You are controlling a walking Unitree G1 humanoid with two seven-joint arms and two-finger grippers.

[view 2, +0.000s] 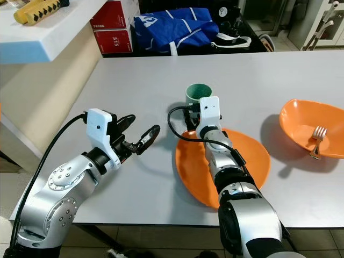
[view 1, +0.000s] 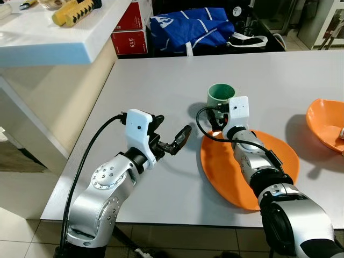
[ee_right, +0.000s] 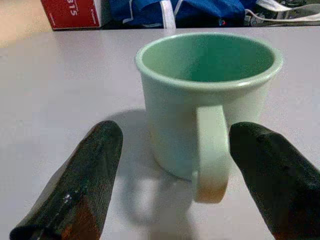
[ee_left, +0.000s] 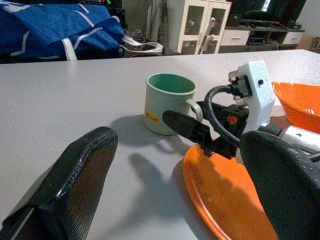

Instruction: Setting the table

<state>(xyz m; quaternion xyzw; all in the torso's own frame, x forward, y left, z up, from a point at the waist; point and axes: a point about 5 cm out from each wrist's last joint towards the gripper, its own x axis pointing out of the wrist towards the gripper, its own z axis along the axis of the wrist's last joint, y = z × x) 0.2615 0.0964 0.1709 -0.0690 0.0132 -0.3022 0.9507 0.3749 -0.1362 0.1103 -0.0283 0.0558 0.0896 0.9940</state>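
Right claw [ee_right: 170, 180] gapes wide at the mug [ee_right: 207, 100], handle toward it, mid-tabletop; closing off-centre could tip it. Left claw [view 1: 171, 135] hovers open.

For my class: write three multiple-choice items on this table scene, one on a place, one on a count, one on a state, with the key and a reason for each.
1. Where does the fork lie?
A. in the mug
B. in the orange bowl
C. on the shelf

2. How many orange dishes stand on the table?
A. two
B. one
C. four

3. How is the right gripper?
A. shut on the mug
B. shut on the orange plate
C. open before the mug

Key: B, its tines rest inside the bowl; A, orange plate and bowl; C, its fingers stand apart before the green mug.
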